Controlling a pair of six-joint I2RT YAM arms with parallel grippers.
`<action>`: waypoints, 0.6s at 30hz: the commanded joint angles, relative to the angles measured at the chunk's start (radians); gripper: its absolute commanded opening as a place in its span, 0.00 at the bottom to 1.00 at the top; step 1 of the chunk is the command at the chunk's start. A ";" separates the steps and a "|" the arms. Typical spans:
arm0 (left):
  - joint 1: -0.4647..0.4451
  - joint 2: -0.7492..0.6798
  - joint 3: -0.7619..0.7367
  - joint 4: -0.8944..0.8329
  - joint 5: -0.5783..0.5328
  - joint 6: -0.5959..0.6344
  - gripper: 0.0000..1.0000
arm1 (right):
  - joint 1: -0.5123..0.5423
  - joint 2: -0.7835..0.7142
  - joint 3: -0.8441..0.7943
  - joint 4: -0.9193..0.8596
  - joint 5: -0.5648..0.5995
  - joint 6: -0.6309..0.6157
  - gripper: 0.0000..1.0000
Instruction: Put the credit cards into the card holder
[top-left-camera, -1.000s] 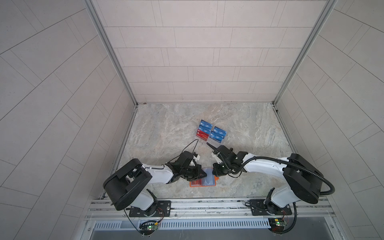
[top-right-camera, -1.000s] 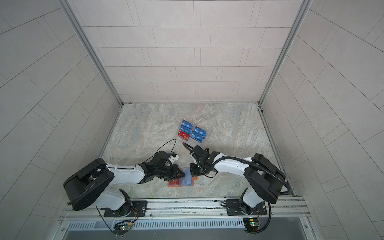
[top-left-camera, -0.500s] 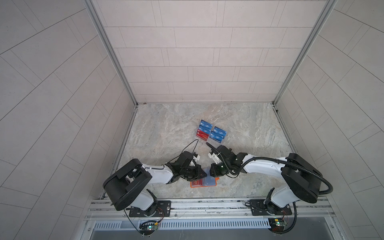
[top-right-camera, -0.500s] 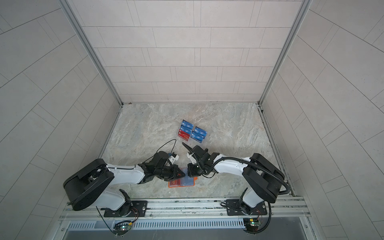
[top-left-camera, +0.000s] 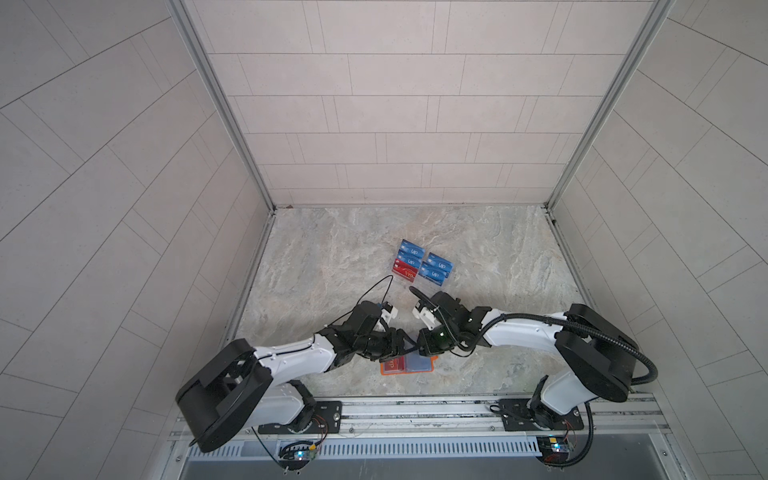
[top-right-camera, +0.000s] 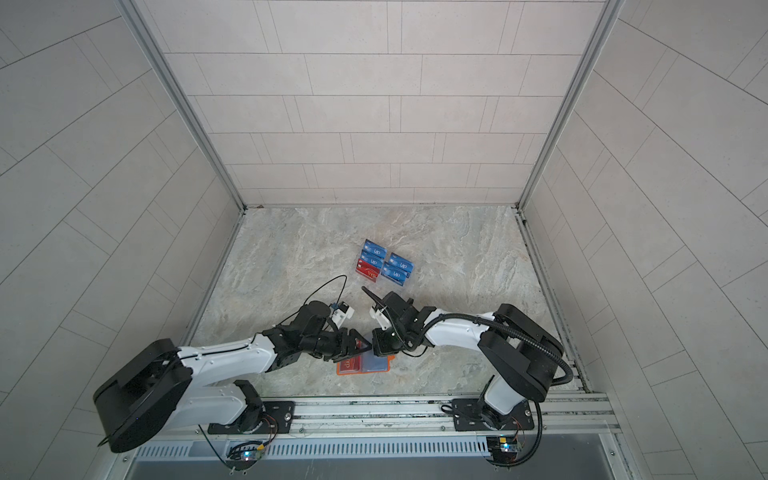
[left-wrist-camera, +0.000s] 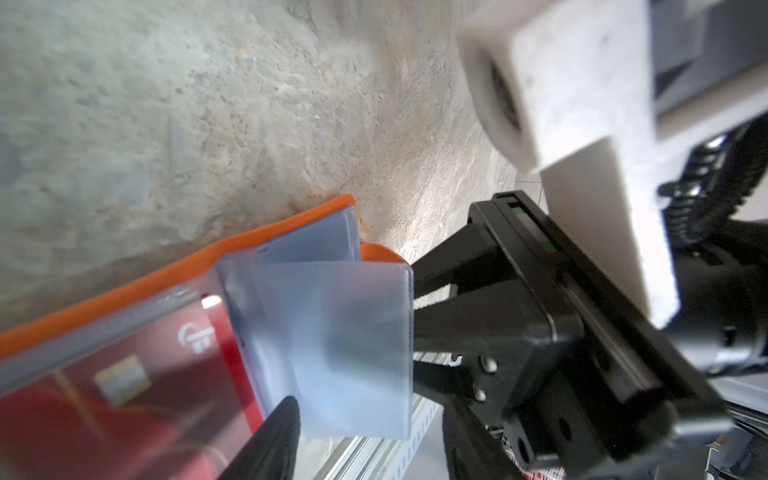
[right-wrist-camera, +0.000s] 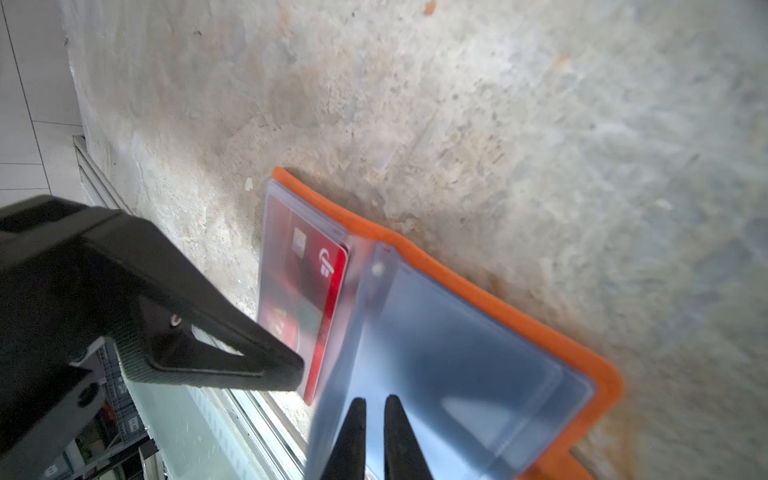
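The card holder (top-left-camera: 415, 363) (top-right-camera: 376, 365) lies open at lower centre in both top views, between the arms: the right gripper (right-wrist-camera: 374, 419) holds a clear sleeve (left-wrist-camera: 340, 340) upright, while the left gripper (top-left-camera: 398, 348) stands spread and empty just beside the sleeved red credit card (right-wrist-camera: 316, 291).

White "VIP" on the blue cards (top-left-camera: 435, 274) — gold "VIP", apparently, on the red card (top-left-camera: 405, 273) beside them — a white emblem on the card holder's (right-wrist-camera: 457, 284) sleeved card (right-wrist-camera: 328, 286).

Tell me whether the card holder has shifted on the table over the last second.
No. The card holder sits where it was, equally close to the front rail.
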 joint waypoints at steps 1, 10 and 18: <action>0.047 -0.112 0.008 -0.223 -0.046 0.073 0.58 | 0.017 0.015 0.032 0.010 -0.012 0.005 0.14; 0.177 -0.264 0.006 -0.470 -0.194 0.113 0.46 | 0.060 0.121 0.102 0.053 -0.003 -0.010 0.10; 0.099 -0.207 -0.005 -0.380 -0.183 0.075 0.37 | 0.058 0.158 0.151 -0.016 0.041 -0.019 0.08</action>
